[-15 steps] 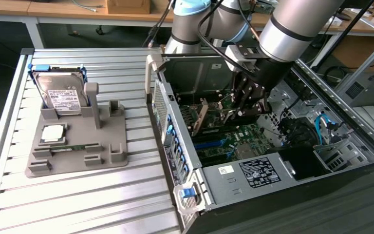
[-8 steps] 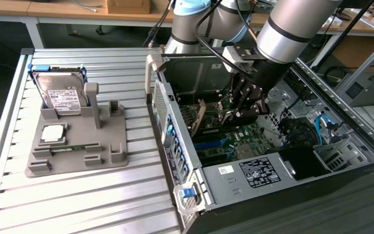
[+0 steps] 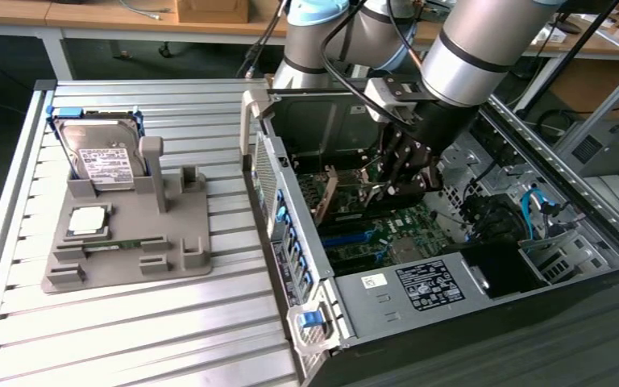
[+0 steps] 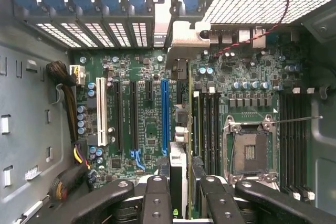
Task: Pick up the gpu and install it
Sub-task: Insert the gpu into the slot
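The gpu [image 4: 179, 162] shows edge-on in the wrist view, a thin card running from between my fingers [image 4: 156, 199] toward the case's rear slot openings, with its silver end bracket [image 4: 184, 40] near them. It hangs over the motherboard [image 4: 142, 145], just beside the long blue slot [image 4: 165, 114]. My gripper [image 4: 185, 200] is shut on the card's edge. In the exterior view the gripper [image 3: 401, 177] reaches down into the open computer case [image 3: 288, 242], with the gpu [image 3: 337, 195] below it, above the green board.
On the ribbed table at the exterior view's left stands a grey holder [image 3: 126, 250] with a silver hard drive [image 3: 103, 161] and a square CPU chip [image 3: 87, 219]. Inside the case are an empty CPU socket [image 4: 251, 151], cable bundles [image 4: 68, 124] and the power supply [image 3: 428, 284].
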